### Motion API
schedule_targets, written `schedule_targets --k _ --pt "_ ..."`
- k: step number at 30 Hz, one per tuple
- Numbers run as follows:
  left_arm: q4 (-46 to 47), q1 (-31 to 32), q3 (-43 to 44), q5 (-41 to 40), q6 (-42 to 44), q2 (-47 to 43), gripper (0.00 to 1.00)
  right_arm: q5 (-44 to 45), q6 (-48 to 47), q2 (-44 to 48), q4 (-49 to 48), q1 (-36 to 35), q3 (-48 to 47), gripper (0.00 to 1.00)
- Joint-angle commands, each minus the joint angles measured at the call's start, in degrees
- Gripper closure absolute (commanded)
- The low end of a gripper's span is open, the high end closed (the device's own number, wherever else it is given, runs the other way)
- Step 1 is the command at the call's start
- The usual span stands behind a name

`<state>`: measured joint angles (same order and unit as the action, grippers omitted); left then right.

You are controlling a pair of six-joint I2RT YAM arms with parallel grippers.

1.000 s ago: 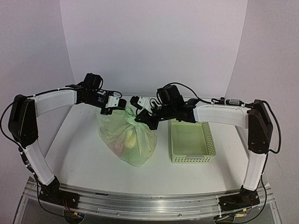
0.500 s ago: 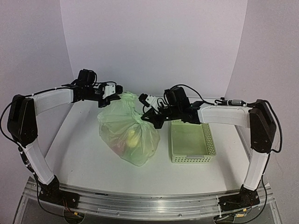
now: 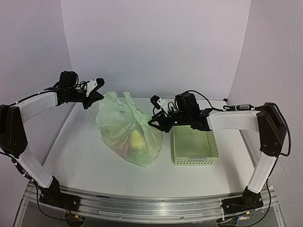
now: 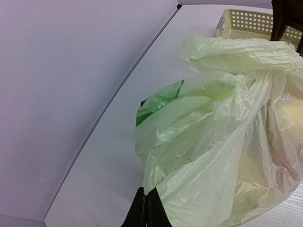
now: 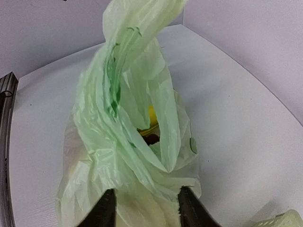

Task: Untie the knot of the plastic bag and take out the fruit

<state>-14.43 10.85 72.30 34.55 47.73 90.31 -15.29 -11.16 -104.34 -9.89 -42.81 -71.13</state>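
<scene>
The pale green plastic bag (image 3: 127, 130) lies on the white table, bulging with fruit. My left gripper (image 3: 96, 93) is shut on a thin edge of the bag (image 4: 208, 142) at its upper left; its shut tips (image 4: 146, 204) pinch the film. My right gripper (image 3: 155, 121) is open at the bag's right side, and its fingers (image 5: 108, 210) straddle the bag's film (image 5: 118, 156). A gap in the bag's mouth shows yellow fruit (image 5: 152, 117) and a dark fruit (image 5: 151, 139). Loose handle strips (image 3: 128, 98) stand up. I see no tied knot.
A rigid pale green lattice basket (image 3: 208, 150) stands right of the bag, under the right arm; its rim also shows in the left wrist view (image 4: 246, 21) and its corner in the right wrist view (image 5: 284, 220). White walls close off the back and sides.
</scene>
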Motion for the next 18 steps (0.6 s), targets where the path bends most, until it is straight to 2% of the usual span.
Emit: schedule_targets --k 1,3,4,5,7,14,16,18 --pt "0.31 0.30 -0.74 4.58 -4.18 -5.34 1.00 2.07 2.31 4.32 4.22 0.26 -3.58 0.42" --pt "0.28 0.59 -0.40 5.68 -5.91 -5.71 1.00 3.88 5.99 4.22 8.32 0.22 -9.59 0.20" --pt "0.25 0.68 -0.30 6.19 -6.61 -5.82 1.00 5.01 8.24 3.66 11.31 0.12 -13.58 0.13" --pt "0.21 0.74 -0.25 6.60 -7.17 -5.87 1.00 6.25 10.44 2.75 14.93 -0.14 -17.80 0.11" --pt "0.18 0.82 -0.18 6.96 -8.12 -5.75 1.00 9.58 12.77 0.03 20.66 -1.79 -25.64 0.10" --pt "0.28 0.88 -0.31 7.14 -9.12 -5.53 1.00 19.16 16.15 -13.49 29.69 -6.72 -43.97 0.06" --pt "0.28 0.84 -0.45 7.19 -8.63 -5.82 1.00 24.27 18.68 -16.03 31.75 -6.70 -47.41 0.07" --pt "0.03 0.90 -0.88 7.39 -7.66 -6.18 1.00 24.86 19.84 -18.10 32.08 -6.68 -49.93 0.09"
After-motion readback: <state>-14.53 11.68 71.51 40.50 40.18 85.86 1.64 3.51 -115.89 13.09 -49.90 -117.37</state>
